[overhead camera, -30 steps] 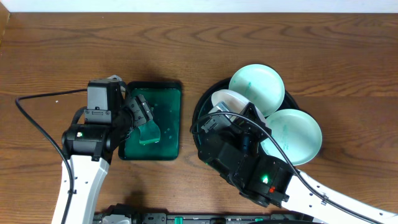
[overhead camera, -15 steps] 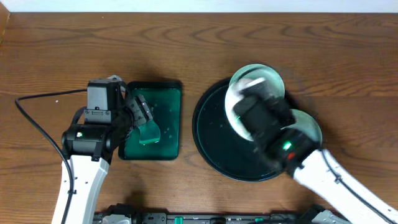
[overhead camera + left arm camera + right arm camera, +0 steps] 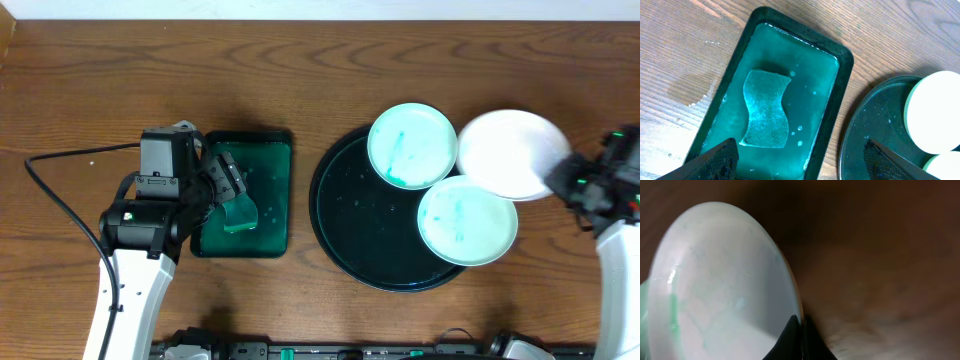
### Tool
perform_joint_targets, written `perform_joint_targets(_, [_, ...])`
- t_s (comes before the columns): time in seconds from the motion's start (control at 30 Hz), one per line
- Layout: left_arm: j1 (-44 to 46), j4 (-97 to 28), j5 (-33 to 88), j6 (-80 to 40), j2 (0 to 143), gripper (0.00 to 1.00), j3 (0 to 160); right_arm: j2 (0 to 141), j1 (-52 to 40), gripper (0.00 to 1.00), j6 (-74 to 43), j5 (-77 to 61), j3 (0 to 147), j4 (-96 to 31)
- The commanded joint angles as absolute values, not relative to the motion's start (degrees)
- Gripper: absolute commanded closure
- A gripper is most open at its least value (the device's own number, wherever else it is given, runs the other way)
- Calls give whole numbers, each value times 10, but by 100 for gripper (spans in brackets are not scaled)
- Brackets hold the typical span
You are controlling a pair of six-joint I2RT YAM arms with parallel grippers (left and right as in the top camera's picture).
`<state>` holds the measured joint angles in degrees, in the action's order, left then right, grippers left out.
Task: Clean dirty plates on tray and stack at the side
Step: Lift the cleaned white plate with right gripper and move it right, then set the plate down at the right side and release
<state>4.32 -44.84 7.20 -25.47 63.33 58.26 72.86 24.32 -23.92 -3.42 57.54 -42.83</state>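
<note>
The round black tray (image 3: 355,215) holds two dirty plates with teal smears: one at its far edge (image 3: 412,145), one at its right edge (image 3: 466,220). My right gripper (image 3: 570,183) is shut on the rim of a third, whiter plate (image 3: 512,153) and holds it over the table to the right of the tray. In the right wrist view the plate (image 3: 715,290) fills the left half, its rim pinched between my fingers (image 3: 792,335). My left gripper (image 3: 800,162) is open and empty above the dark green tray (image 3: 842,65).
The rectangular dark green tray (image 3: 275,240) holds teal water and a sponge (image 3: 238,210), which also shows in the left wrist view (image 3: 766,115). A black cable (image 3: 60,200) runs across the table at the left. Bare wood lies right of the round tray.
My right arm has lifted the third plate off the black tray and swung it right, out past the tray's rim. The left arm has not moved.
</note>
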Motion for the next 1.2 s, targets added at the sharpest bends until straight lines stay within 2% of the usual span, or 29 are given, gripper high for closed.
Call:
perform_joint_targets(0.0, [41,-449,73,-253,633,19,595,766,323,99,-297,33,584,-425])
perform_joint_targets(0.17, [41,-449,73,-253,633,19,595,848,383,99,-300,77,584,-405])
perform_joint_targets(0.43, [41,-449,73,-253,633,19,595,991,390,99,-267,67,584,-418])
perform_joint_targets(0.47, [41,-449,73,-253,633,19,595,989,390,85,-260,52,584,-420])
perform_joint_targets(0.53, [41,-449,73,-253,633,19,595,961,389,73,-260,25,584,-421])
perform_joint_targets(0.7, [41,-449,73,-253,633,19,595,851,366,64,-226,-92,584,-436])
perform_joint_targets(0.87, [41,-449,73,-253,633,19,595,753,261,59,-196,-112,583,-525])
perform_joint_targets(1.0, [41,-449,73,-253,633,19,595,748,149,48,-207,-5,552,-545])
perform_joint_targets(1.1, [41,-449,73,-253,633,19,595,762,95,39,-243,84,469,-460])
perform_joint_targets(1.17, [41,-449,73,-253,633,19,595,771,92,38,-242,93,429,-409])
